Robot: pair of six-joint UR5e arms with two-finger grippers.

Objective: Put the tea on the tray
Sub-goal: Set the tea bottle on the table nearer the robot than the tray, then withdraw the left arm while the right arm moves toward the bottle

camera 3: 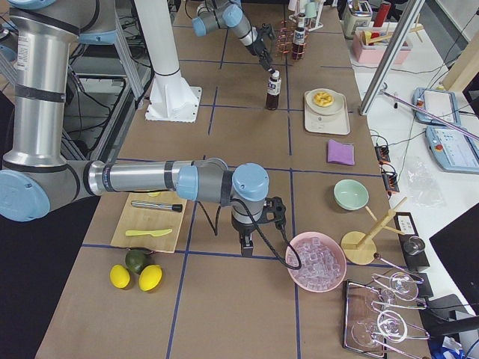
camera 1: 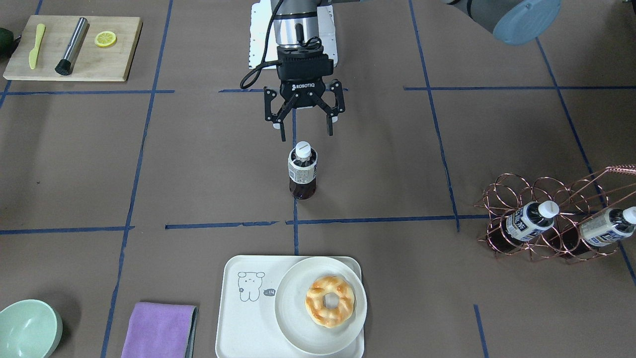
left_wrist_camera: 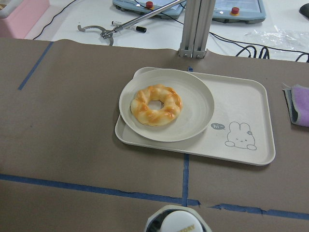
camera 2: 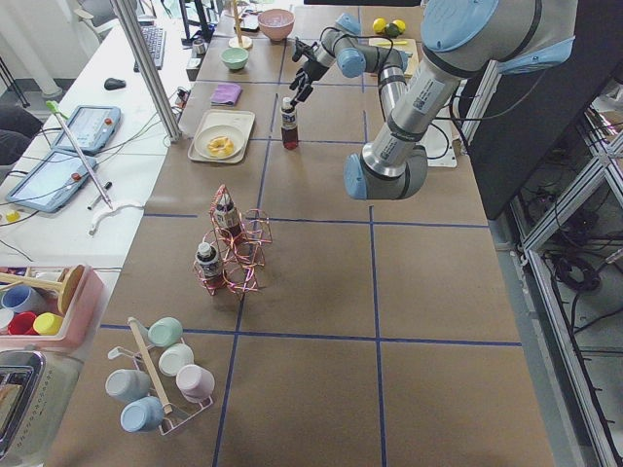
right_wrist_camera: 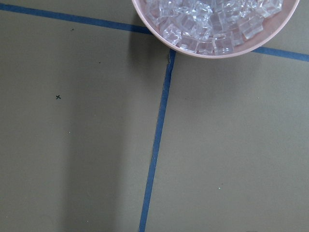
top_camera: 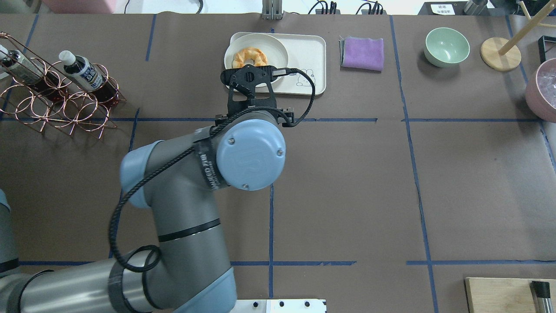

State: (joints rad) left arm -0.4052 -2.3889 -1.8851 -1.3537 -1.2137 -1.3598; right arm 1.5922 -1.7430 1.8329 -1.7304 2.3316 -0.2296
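One tea bottle [camera 1: 302, 171] stands upright on the brown table, white cap on top. My left gripper [camera 1: 304, 128] hangs open just above and behind its cap, not touching it. The cap shows at the bottom edge of the left wrist view [left_wrist_camera: 177, 223]. The cream tray [camera 1: 247, 318] with the bear drawing lies past the bottle, with its left half bare. A round white plate [camera 1: 298, 328] with a glazed doughnut [camera 1: 330, 301] covers its other half. My right gripper [camera 3: 247, 243] shows only in the exterior right view, beside a pink bowl; it is open.
Two more tea bottles [camera 1: 531, 221] [camera 1: 606, 228] lie in a copper wire rack [camera 1: 502, 199]. A purple cloth [camera 1: 159, 330] and a green bowl [camera 1: 27, 330] lie beside the tray. A wooden cutting board [camera 1: 74, 47] holds tools. The pink bowl of ice [right_wrist_camera: 212, 24] sits beside the right wrist.
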